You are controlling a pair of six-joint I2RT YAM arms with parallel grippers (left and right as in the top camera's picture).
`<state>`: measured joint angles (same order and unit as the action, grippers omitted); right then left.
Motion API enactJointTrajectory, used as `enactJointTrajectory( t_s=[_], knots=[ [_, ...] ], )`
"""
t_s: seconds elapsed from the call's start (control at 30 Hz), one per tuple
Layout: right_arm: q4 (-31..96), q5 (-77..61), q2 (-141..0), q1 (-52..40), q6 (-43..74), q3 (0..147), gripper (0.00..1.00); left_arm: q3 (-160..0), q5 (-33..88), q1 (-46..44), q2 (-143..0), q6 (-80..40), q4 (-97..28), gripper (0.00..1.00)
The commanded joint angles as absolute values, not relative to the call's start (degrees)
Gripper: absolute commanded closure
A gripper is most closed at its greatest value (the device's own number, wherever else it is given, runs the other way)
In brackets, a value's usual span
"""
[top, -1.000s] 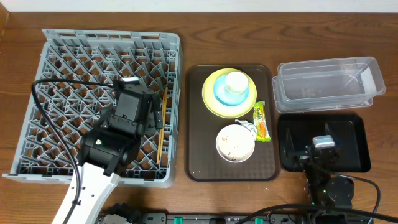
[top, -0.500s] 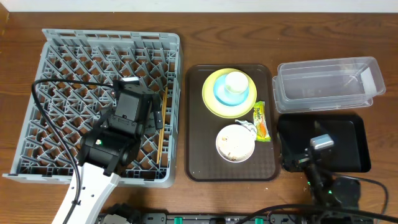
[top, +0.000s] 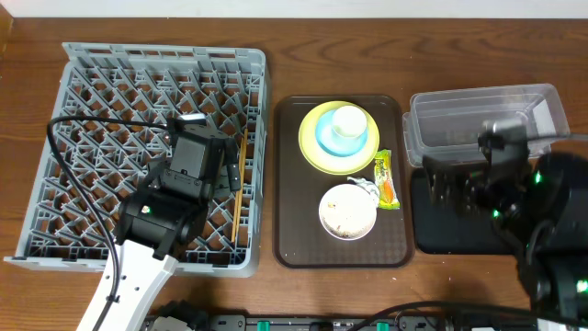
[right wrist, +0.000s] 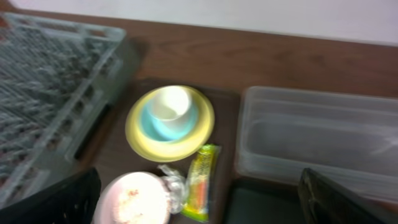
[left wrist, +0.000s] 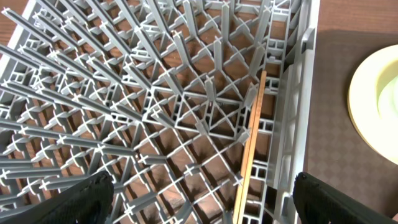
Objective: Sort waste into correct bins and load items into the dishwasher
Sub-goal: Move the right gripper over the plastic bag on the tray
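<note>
The grey dish rack [top: 83,83] lies at the left, with the wooden chopsticks [top: 237,198] along its right wall. My left gripper [top: 228,165] hovers over them, open and empty; the chopsticks [left wrist: 252,143] show between its fingers [left wrist: 205,205]. A yellow-green plate [top: 312,152] holds a light blue bowl [top: 326,140] and a white cup [top: 349,119]. A white bowl [top: 347,211] holds beige scraps. A white tissue [top: 366,187] and a snack wrapper [top: 386,179] lie beside it. My right gripper [top: 455,184] is open, raised over the black tray [top: 459,234], near the clear tub [top: 478,124]. The wrapper [right wrist: 202,183] shows in the blurred right wrist view.
The dishes and waste sit on a brown serving tray [top: 289,221] between the rack and the bins. The right wrist view is blurred; it shows the rack [right wrist: 50,81], the tub [right wrist: 317,137] and my open fingers [right wrist: 199,211].
My right arm has risen from low over the black tray and moved back toward the clear tub, staying open. The left arm and all objects have not moved.
</note>
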<state>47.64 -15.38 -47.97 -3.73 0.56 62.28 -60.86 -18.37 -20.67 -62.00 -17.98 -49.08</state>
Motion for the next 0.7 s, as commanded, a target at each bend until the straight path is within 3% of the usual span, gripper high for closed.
enactJointTrajectory(
  t_s=[0.0,0.07,0.13,0.17,0.2,0.47,0.67],
  knots=[
    [52.1,-28.4,-51.9,-4.1,5.5,66.8,0.01,-62.2,-19.1,-20.4,-62.1,-18.1,-49.1,0.07],
    [52.6,-31.4,-53.1,-4.1,5.5,66.7,0.06,-62.2,-19.1,-20.4,-62.1,-18.1,-49.1,0.07],
    [54.8,-30.0,-54.6,-4.1,5.6,66.6,0.53,-62.2,-19.1,-20.4,-62.1,-18.1,-49.1,0.07],
    [56.4,-28.3,-55.4,-4.1,6.6,66.6,0.83,-62.2,-19.1,-20.4,-62.1,-18.1,-49.1,0.07],
    [57.6,-26.7,-55.9,-4.1,8.1,66.6,0.97,-62.2,-19.1,-20.4,-62.1,-18.1,-49.1,0.07],
    [59.8,-21.8,-59.0,-5.3,12.5,57.7,0.99,-62.2,-19.1,-20.4,-62.1,-18.1,-49.1,0.07],
    [51.3,-20.9,-60.3,-8.9,20.6,44.9,0.99,-62.2,-19.1,-20.4,-62.1,-18.1,-49.1,0.07]
  ],
)
